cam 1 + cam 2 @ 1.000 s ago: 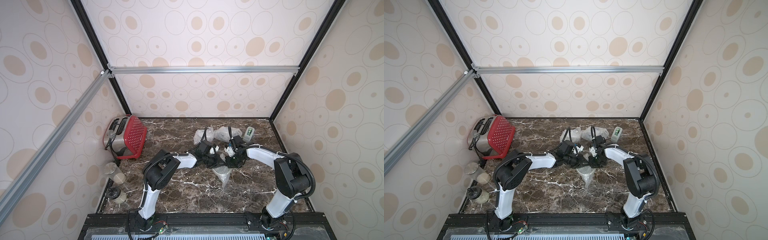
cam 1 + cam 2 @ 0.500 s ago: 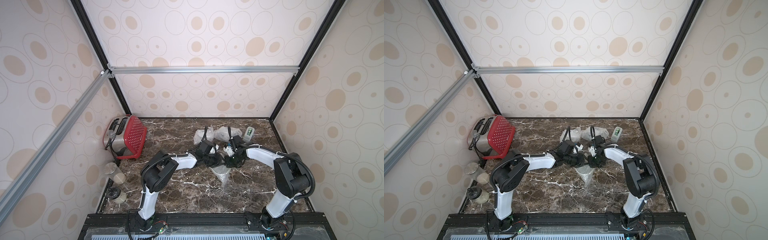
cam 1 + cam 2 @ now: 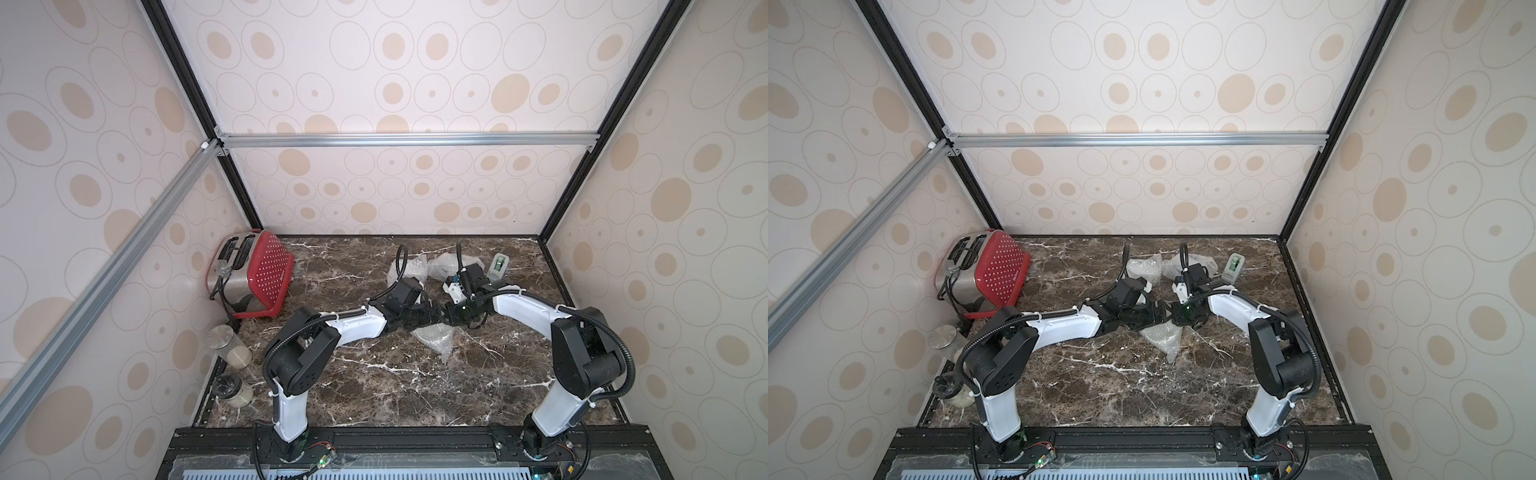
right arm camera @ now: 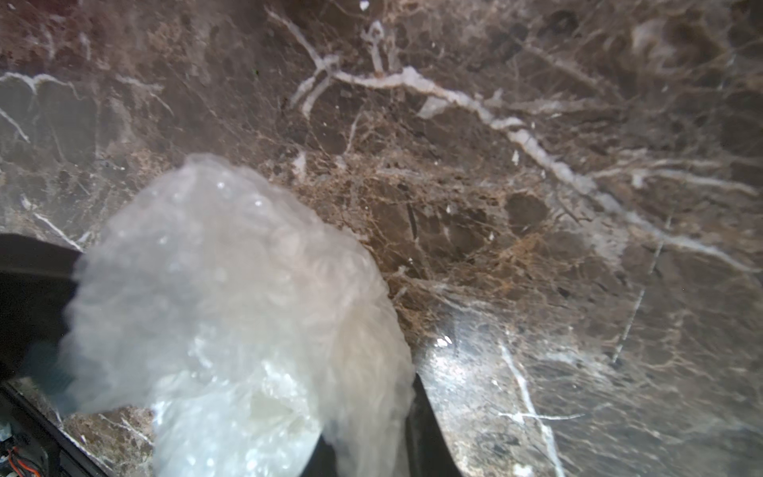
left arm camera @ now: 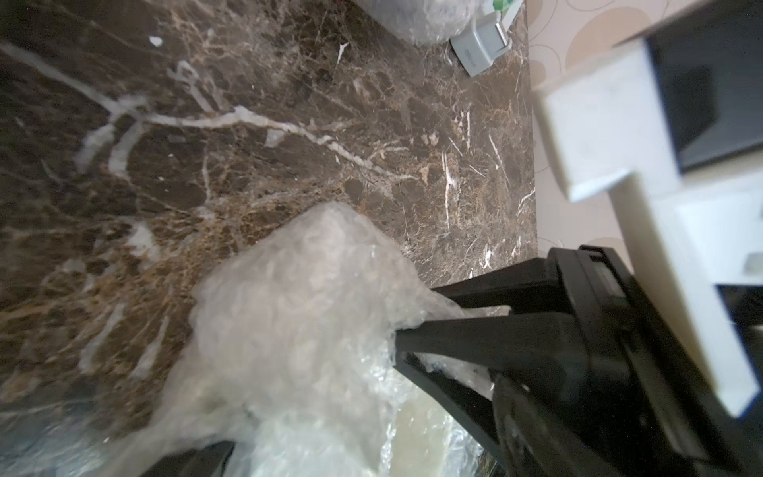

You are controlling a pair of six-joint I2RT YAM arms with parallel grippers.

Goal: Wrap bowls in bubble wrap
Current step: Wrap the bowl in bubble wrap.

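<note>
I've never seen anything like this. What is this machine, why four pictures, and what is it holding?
It is two robot arms, the left arm and the right arm, fixed at the near edge of a marble table. Two pictures look down from above, nearly alike; two come from cameras on the wrists. The arms meet over a crumpled bubble wrap bundle. The right arm's jaws pinch it; the left arm's jaws stand open. Behind lie two more bundles; a red toaster and two jars stand at the side.
</note>
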